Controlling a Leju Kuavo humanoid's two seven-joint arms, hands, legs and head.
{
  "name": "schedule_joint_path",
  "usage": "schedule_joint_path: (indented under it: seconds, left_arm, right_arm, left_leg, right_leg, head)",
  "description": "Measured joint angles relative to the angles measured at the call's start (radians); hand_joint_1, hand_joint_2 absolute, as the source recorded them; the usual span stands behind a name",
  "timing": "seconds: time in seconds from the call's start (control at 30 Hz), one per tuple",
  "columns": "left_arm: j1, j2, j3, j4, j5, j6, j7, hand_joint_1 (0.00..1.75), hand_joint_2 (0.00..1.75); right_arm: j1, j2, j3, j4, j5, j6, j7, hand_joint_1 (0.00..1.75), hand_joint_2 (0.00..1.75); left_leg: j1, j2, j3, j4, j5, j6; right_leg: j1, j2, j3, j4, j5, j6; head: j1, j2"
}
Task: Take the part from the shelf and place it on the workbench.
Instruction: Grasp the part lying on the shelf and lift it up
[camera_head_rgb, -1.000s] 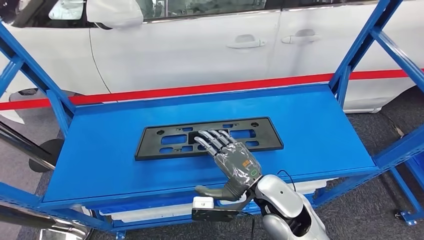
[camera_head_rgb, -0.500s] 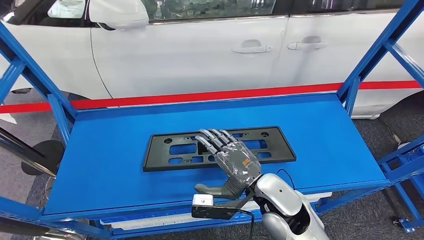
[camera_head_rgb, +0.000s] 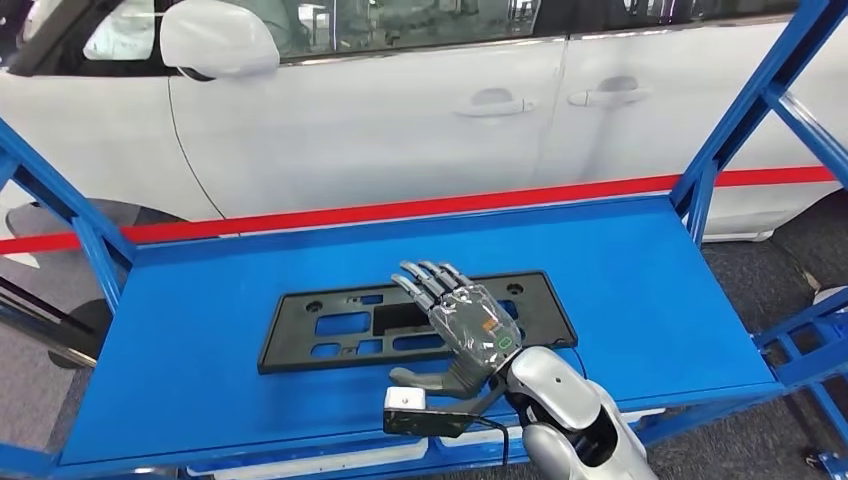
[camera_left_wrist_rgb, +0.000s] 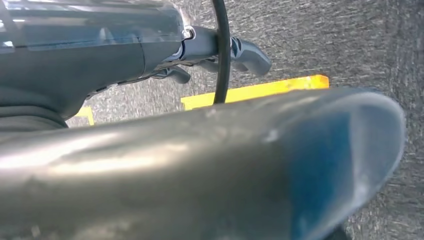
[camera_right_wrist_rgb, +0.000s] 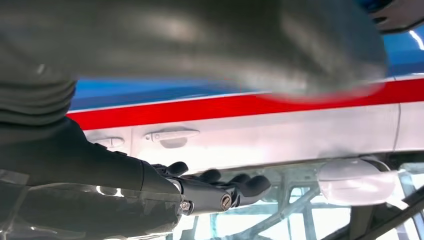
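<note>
A flat black rectangular part (camera_head_rgb: 330, 335) with several cut-outs lies on the blue shelf (camera_head_rgb: 640, 270), a little left of its middle. My right hand (camera_head_rgb: 465, 320) hovers over the part's right half. Its fingers are stretched forward and reach the part's far edge, and the thumb sticks out sideways over the shelf's front. Nothing is in it. The right wrist view shows this hand (camera_right_wrist_rgb: 210, 192) with straight dark fingers against the car. My left hand (camera_left_wrist_rgb: 150, 45) hangs over grey floor, fingers loosely extended and holding nothing.
A white car (camera_head_rgb: 400, 120) with a red stripe (camera_head_rgb: 400, 210) stands close behind the shelf. Blue slanted uprights (camera_head_rgb: 745, 110) frame the shelf at both ends. A lower blue rail runs under the front edge. Yellow tape (camera_left_wrist_rgb: 260, 90) marks the floor.
The whole picture has shifted, so the camera moved. My right hand is now a little lower over the part, with its fingertips still near the far edge.
</note>
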Motion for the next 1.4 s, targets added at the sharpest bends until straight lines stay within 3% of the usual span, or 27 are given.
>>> schedule_joint_path:
  seconds: [0.03,0.07,0.1,0.2,0.27,0.8,0.93,0.97,1.0,1.1,1.13,1.17,1.3,1.4]
  left_arm:
    - [0.002,0.000,0.000,0.000,-0.001,-0.001,0.000,0.00,0.00]
    - [0.003,0.000,0.000,-0.001,-0.003,-0.002,0.000,0.00,0.00]
    - [0.005,0.000,0.000,-0.001,-0.004,-0.003,-0.001,0.00,0.00]
    - [0.005,0.000,0.001,-0.002,-0.003,-0.006,-0.003,0.00,0.00]
    - [0.003,0.000,0.001,-0.002,-0.004,-0.010,-0.001,0.00,0.00]
    - [-0.005,-0.002,0.021,-0.002,-0.016,-0.004,-0.001,0.00,0.00]
    - [-0.008,-0.001,0.026,-0.002,-0.014,-0.002,-0.001,0.00,1.75]
    - [-0.008,-0.002,0.027,-0.002,-0.013,-0.002,-0.001,0.00,1.75]
    - [-0.009,-0.002,0.029,-0.002,-0.013,-0.002,-0.001,0.00,1.75]
    - [-0.009,-0.002,0.032,-0.002,-0.010,-0.002,-0.001,0.00,1.75]
    - [-0.009,-0.002,0.033,-0.002,-0.009,-0.002,-0.001,0.00,1.75]
    - [-0.009,-0.002,0.034,-0.002,-0.008,-0.002,-0.002,0.00,1.75]
    - [-0.010,-0.003,0.043,-0.002,-0.005,-0.003,-0.003,0.00,0.00]
    - [-0.010,-0.004,0.049,-0.002,0.001,-0.004,-0.004,0.00,0.00]
  right_arm:
    - [0.000,0.000,0.000,0.005,0.000,0.001,0.000,0.00,1.75]
    - [0.000,0.000,0.000,0.011,0.000,0.002,0.000,0.00,1.75]
    - [0.000,0.001,0.000,0.018,0.000,0.004,0.000,0.00,1.75]
    - [-0.002,0.003,0.001,0.038,0.000,0.006,0.000,0.00,1.75]
    - [-0.007,0.005,0.003,0.054,0.000,0.016,0.000,0.00,1.75]
    - [-0.078,0.006,0.085,0.371,0.011,0.108,0.021,0.00,1.75]
    - [-0.103,0.007,0.102,0.424,0.020,0.107,0.028,0.00,1.75]
    - [-0.109,0.009,0.105,0.435,0.023,0.106,0.031,0.00,1.75]
    - [-0.114,0.011,0.106,0.443,0.026,0.105,0.035,0.19,1.75]
    - [-0.124,0.020,0.103,0.459,0.041,0.102,0.050,1.33,1.75]
    - [-0.125,0.024,0.099,0.463,0.047,0.102,0.056,1.56,1.75]
    - [-0.126,0.029,0.094,0.465,0.053,0.101,0.061,1.62,1.75]
    - [-0.126,0.044,0.073,0.470,0.068,0.095,0.069,1.74,1.75]
    - [-0.126,0.052,0.062,0.470,0.071,0.091,0.070,1.75,1.75]
  left_leg:
    - [0.001,0.000,-0.039,0.058,-0.015,-0.003]
    - [0.001,0.000,-0.065,0.089,-0.012,-0.004]
    - [0.001,0.000,-0.074,0.080,0.013,-0.003]
    - [-0.002,0.000,-0.018,-0.103,0.142,0.008]
    - [-0.005,-0.002,0.008,-0.178,0.170,0.015]
    - [-0.010,-0.005,0.015,-0.189,0.162,0.029]
    - [-0.009,-0.004,0.024,-0.189,0.159,0.030]
    - [-0.009,-0.004,0.025,-0.189,0.159,0.029]
    - [-0.009,-0.004,0.027,-0.189,0.158,0.029]
    - [-0.008,-0.004,0.030,-0.190,0.159,0.029]
    - [-0.008,-0.004,0.031,-0.191,0.159,0.029]
    - [-0.008,-0.004,0.032,-0.191,0.159,0.028]
    - [-0.008,-0.004,0.032,-0.191,0.159,0.028]
    - [-0.008,-0.004,0.033,-0.191,0.159,0.028]
  right_leg:
    - [0.001,0.000,0.004,0.000,-0.004,-0.001]
    - [0.001,0.001,0.008,0.001,-0.008,-0.001]
    - [0.001,0.002,0.014,0.001,-0.013,-0.001]
    - [0.003,0.004,0.035,0.002,-0.030,0.007]
    - [0.007,0.004,0.037,0.005,-0.037,0.013]
    - [0.006,0.004,0.044,-0.010,-0.036,0.026]
    - [0.007,0.004,0.052,-0.011,-0.039,0.030]
    - [0.007,0.004,0.054,-0.011,-0.040,0.029]
    - [0.007,0.004,0.055,-0.011,-0.040,0.029]
    - [0.007,0.004,0.058,-0.011,-0.041,0.028]
    - [0.008,0.004,0.059,-0.011,-0.041,0.028]
    - [0.008,0.004,0.059,-0.011,-0.041,0.028]
    - [0.008,0.004,0.060,-0.011,-0.041,0.028]
    - [0.008,0.003,0.061,-0.011,-0.041,0.028]
  head:
    - [0.000,0.000]
    - [0.000,0.000]
    - [0.000,0.000]
    - [0.000,0.000]
    - [0.000,0.000]
    - [0.000,0.000]
    - [0.000,0.000]
    - [0.000,0.000]
    - [0.000,0.000]
    - [0.000,0.000]
    - [0.000,0.000]
    - [0.000,0.000]
    - [0.000,0.000]
    - [0.000,0.000]
